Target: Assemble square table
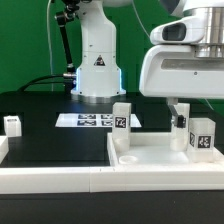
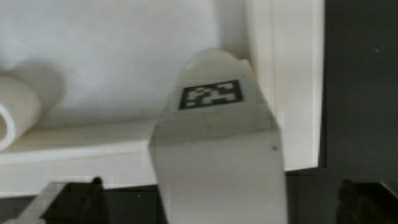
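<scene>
I start with the black bench (image 1: 40, 140), which carries everything. The robot's white base (image 1: 97, 60) stands at its far side, with the thin flat white marker board (image 1: 88, 120) lying just in front of it, fixed there for tracking and no part of the build. Nearest the camera lies the large white plastic square tabletop (image 1: 150, 160), a tray-like slab with raised rims, and I judge that it lies this way up so the legs can go in from above. Long white border bars (image 1: 60, 178) run along the front edge, apparently to keep the tabletop from sliding. Three short white block legs are upright on the tabletop: one (image 1: 121, 125) at its far corner on the exterior view's left, which looks already set in place, another tagged leg (image 1: 201, 138) at the far corner on the exterior view's right, and a third at the near corner on that side. A fourth small white leg (image 1: 12, 124) waits apart on the bench at the exterior view's left. The gripper (image 1: 180, 112) hangs right over the near right-hand leg with its jaws spread wide and nothing clamped between them; in the wrist view that leg (image 2: 217, 140) rises up between the dark fingertips (image 2: 71, 200), so I take it that I am either lining up to grasp it or have just let go.
</scene>
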Tool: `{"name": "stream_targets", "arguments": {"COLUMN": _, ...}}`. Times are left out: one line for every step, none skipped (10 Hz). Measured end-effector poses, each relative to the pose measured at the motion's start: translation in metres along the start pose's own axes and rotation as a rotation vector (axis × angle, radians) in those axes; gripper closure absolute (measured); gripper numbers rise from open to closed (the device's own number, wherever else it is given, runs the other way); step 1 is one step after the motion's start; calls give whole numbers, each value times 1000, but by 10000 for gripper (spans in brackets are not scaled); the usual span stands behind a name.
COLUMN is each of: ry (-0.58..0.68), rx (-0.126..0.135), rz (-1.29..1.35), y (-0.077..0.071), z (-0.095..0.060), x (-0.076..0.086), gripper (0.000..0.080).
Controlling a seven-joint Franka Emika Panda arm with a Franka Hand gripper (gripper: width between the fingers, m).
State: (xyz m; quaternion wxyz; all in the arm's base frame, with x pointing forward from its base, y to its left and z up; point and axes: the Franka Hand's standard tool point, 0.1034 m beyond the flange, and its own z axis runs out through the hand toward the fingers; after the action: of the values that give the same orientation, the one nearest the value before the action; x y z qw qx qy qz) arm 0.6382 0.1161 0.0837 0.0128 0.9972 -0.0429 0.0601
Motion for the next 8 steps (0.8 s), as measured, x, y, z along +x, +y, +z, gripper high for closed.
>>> {"name": "stream_targets", "arguments": {"ry": 0, "rx": 0, "rz": 6, "y": 0, "z": 0, "x": 0, "gripper": 316}}
{"name": "stream_targets", "arguments": {"ry": 0, "rx": 0, "rz": 6, "y": 0, "z": 0, "x": 0, "gripper": 316}}
{"name": "stream_targets", "arguments": {"ry": 0, "rx": 0, "rz": 6, "y": 0, "z": 0, "x": 0, "gripper": 504}}
{"name": "stream_targets", "arguments": {"ry": 0, "rx": 0, "rz": 43, "y": 1, "z": 0, "x": 0, "gripper": 514}}
{"name": "stream_targets", "arguments": {"ry": 0, "rx": -1, "rz": 59, "y": 1, "z": 0, "x": 0, "gripper": 514}}
{"name": "stream_targets", "arguments": {"ry": 0, "rx": -1, "rz": 94, "y": 1, "z": 0, "x": 0, "gripper": 514}}
{"name": "stream_targets", "arguments": {"ry": -2, "rx": -2, "rz": 180, "y": 2, "z": 0, "x": 0, "gripper": 514}}
{"name": "stream_targets", "arguments": {"ry": -6, "rx": -6, "rz": 229, "y": 5, "z": 0, "x": 0, "gripper": 514}}
